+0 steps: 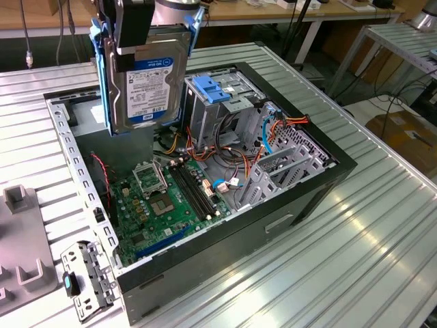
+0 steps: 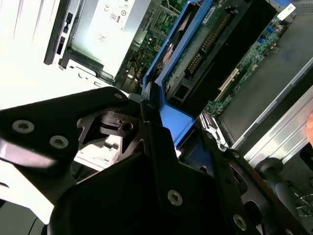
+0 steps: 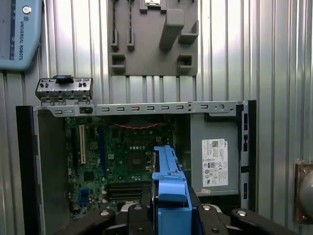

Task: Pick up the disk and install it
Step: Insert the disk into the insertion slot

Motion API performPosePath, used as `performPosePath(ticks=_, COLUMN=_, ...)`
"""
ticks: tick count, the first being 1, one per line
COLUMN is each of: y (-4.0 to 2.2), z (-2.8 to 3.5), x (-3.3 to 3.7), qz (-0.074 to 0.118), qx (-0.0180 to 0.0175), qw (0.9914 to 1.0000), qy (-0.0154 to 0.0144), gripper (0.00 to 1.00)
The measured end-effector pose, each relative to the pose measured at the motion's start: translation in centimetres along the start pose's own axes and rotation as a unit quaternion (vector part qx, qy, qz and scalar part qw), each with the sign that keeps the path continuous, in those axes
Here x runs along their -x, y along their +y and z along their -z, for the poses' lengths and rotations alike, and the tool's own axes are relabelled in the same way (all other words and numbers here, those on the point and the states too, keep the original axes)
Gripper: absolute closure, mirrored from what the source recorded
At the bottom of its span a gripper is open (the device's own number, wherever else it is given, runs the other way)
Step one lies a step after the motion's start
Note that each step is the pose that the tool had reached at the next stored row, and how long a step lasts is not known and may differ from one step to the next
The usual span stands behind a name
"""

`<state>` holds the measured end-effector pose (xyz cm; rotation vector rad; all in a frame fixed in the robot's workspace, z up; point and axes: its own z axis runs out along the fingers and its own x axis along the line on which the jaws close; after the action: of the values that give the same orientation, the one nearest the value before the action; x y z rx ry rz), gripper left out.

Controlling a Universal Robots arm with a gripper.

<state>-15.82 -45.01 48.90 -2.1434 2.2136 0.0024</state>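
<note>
Your exterior view gave you what the wrist cameras could not: the disk (image 1: 147, 82) hung upright in the air, label face toward that camera, with blue rails down both long edges. It sat above the open computer case (image 1: 273, 225), just to the exterior view's left of the grey drive cage (image 1: 205, 113). The gripper (image 1: 133, 48) reached straight down from above and was clamped on the disk's upper end. In the first wrist view you looked past the blue rail end onto the motherboard (image 3: 122, 161) and the silver power supply (image 3: 215, 161), with a grey fixture plate (image 3: 151, 44) on the ribbed table (image 3: 274, 58) beyond the case. The second wrist view showed you the disk's circuit-board side, pinched between the black fingers (image 2: 151, 142).
</note>
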Motion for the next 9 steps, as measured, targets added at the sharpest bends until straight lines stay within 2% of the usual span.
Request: performPosePath(ticks=9, y=-2.37, z=-0.1, x=0.07, qz=0.0, qx=0.0, qw=1.0, qy=0.0003, gripper=0.63)
